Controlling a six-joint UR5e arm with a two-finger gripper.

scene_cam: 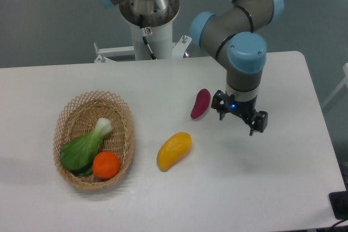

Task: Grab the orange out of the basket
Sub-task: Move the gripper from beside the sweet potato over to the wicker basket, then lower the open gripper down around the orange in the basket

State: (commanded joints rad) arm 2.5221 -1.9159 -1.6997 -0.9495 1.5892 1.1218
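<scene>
1. Camera view, overall: white bench seen from above and in front, with a grey-and-blue jointed arm reaching in from the upper right.
2. Tool: black two-finger tool at the end of the arm, hanging above the right half of the bench; its fingers stand apart with nothing between them, so it is released and empty.
3. Oval woven tan wicker basket: rests on the left part of the bench, well apart from the tool.
4. Small round glossy orange fruit: lies inside the basket at its near right end, against the wicker wall.
5. Green leafy vegetable with a pale stalk: lies in the basket, leaves toward the near left, stalk toward the far side, touching the orange fruit on its left.
6. Elongated yellow mango-like fruit: lies on the bare bench between the basket and the tool, outside the basket.
7. Dark purple elongated vegetable: lies on the bench behind the yellow fruit, just to the left of the tool in this view; the tool is higher than the vegetable.
8. Grey robot base: stands behind the far edge of the bench.
</scene>
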